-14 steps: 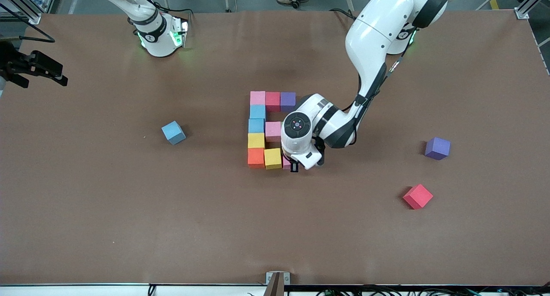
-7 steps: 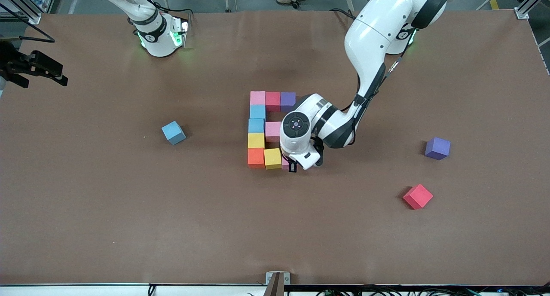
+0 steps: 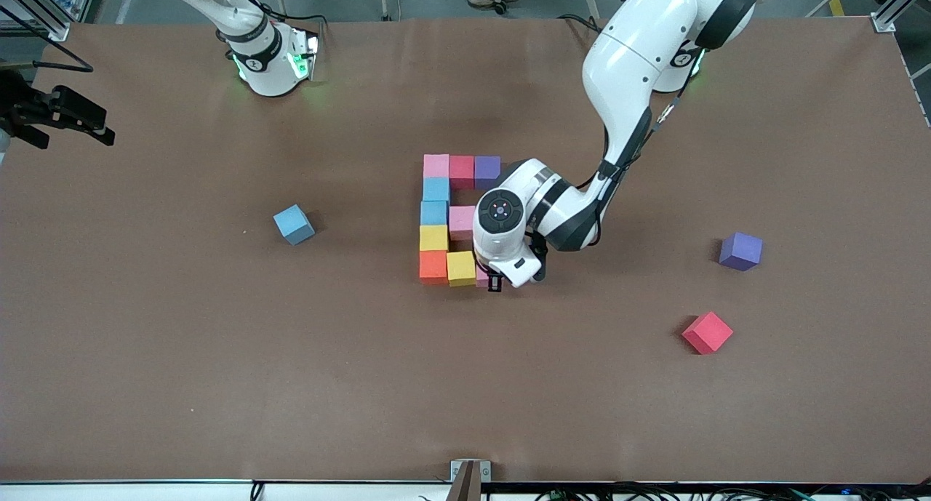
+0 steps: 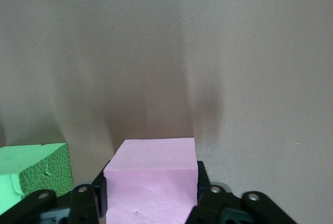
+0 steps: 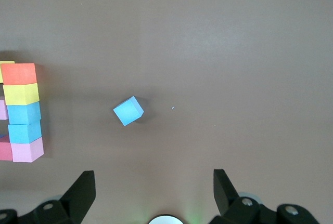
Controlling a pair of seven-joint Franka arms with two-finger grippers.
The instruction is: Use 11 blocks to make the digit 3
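Note:
The digit 3 stands partly built mid-table: a pink block (image 3: pixel 436 166), a red block (image 3: pixel 461 170) and a purple block (image 3: pixel 487 169) form the bar farthest from the front camera. Two blue blocks (image 3: pixel 436 200), a yellow block (image 3: pixel 433 237) and an orange block (image 3: pixel 433 265) form the column. Another pink block (image 3: pixel 461 221) starts the middle bar. My left gripper (image 3: pixel 494 279) (image 4: pixel 151 180) is low beside the near yellow block (image 3: pixel 461 267), opening around a pink block (image 4: pixel 151 177) resting on the table. A green block (image 4: pixel 31 169) lies close by. My right gripper (image 5: pixel 151 182) waits open, high over its end.
Loose blocks lie apart from the figure: a blue block (image 3: pixel 294 224) (image 5: pixel 128 110) toward the right arm's end, a purple block (image 3: pixel 740 251) and a red block (image 3: pixel 707 332) toward the left arm's end. The left arm's wrist (image 3: pixel 509 217) covers the figure's open side.
The left hand has edged a little toward the near yellow block with the pink block between its fingers. The right arm has not moved.

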